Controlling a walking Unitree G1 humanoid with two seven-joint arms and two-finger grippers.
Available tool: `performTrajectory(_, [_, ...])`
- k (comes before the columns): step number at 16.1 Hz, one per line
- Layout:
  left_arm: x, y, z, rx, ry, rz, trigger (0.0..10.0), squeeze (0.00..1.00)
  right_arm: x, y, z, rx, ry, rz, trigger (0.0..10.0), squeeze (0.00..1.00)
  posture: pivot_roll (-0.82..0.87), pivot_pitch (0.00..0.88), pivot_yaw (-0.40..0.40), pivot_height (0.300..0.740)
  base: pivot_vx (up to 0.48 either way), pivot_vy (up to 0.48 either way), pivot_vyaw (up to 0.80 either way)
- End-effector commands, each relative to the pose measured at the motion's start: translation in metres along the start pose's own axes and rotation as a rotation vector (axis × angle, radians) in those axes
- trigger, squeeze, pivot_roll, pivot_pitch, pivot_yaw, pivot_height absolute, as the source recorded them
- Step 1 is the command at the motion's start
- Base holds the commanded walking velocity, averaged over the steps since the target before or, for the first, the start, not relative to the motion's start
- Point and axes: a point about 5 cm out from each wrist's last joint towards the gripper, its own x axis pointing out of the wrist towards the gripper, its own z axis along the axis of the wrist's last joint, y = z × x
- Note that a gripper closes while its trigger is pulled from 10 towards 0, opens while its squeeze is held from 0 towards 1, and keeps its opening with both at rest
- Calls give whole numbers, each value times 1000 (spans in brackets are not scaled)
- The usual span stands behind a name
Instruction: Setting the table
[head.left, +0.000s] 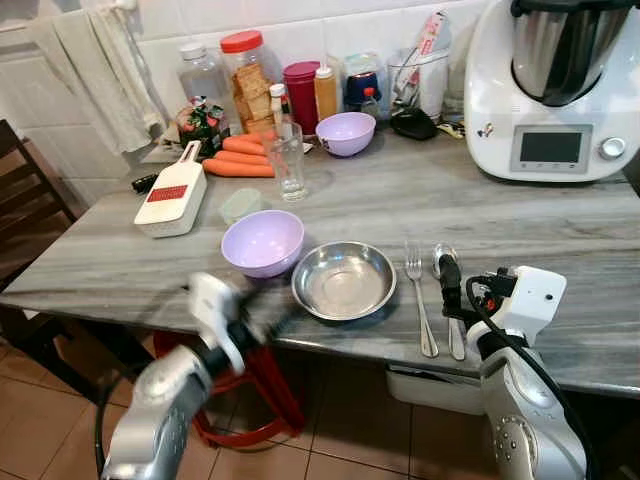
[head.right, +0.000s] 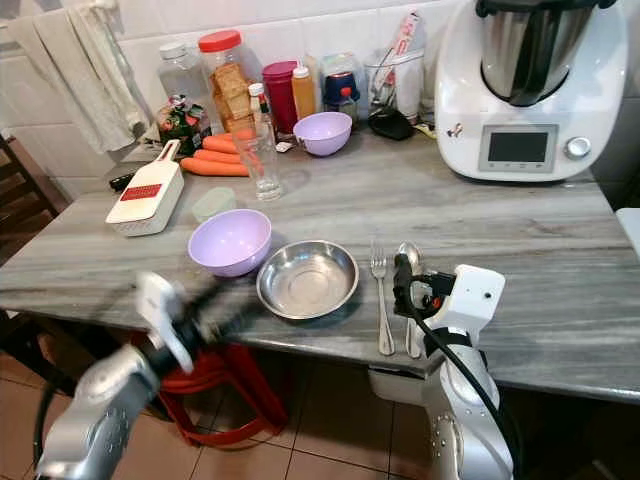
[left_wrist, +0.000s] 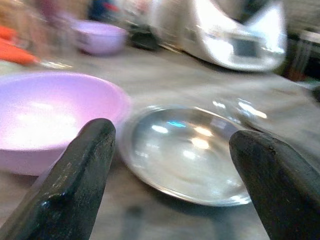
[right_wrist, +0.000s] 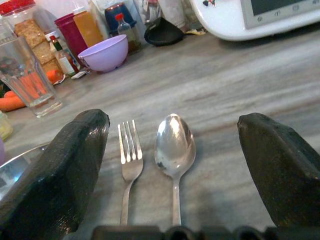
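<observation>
Things set out on the tabletop (head.left: 560, 240)

Near the front edge, a bowl (head.left: 263, 242) sits on the left, with a metal dish (head.left: 343, 280) just beside it on the right. Right of the dish lie a fork (head.left: 419, 292) and a spoon (head.left: 447, 290), side by side. A grater (head.left: 171, 193) lies left of the bowl. Behind the bowl stands a glass (head.left: 287, 160), with carrots (head.left: 236, 158) to its left. A second bowl (head.left: 345, 133) sits further back, and jars (head.left: 247, 80) line the wall. A kitchen machine (head.left: 555, 85) stands at the back right.

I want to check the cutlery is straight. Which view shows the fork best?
The right wrist view: the fork lies close and sharp between the open right gripper's fingers, beside the spoon. Both eye views show it smaller, right of the steel bowl.
</observation>
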Motion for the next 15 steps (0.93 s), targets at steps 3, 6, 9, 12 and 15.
performTrajectory(3, [-5,16,8,81,-41,180,10000,0,1,2,12,-13,-54,12,10000,1000,-155,0,154,740,0,0,0])
performTrajectory(6, [-1,15,8,126,-9,296,10000,0,-4,-9,17,-61,-74,-35,10000,1000,-149,0,149,740,0,0,0])
performTrajectory(9, [1,13,1,194,21,310,10000,0,-8,-25,14,-110,-48,-157,10000,0,-149,0,148,740,0,0,0])
performTrajectory(12, [2,18,-3,202,57,341,10000,0,-8,-26,10,-140,-13,-182,10000,0,-155,0,157,740,0,0,0])
performTrajectory(15, [6,18,-2,209,61,337,10000,0,-10,-23,12,-175,-62,-156,10000,0,-162,0,164,740,0,0,0])
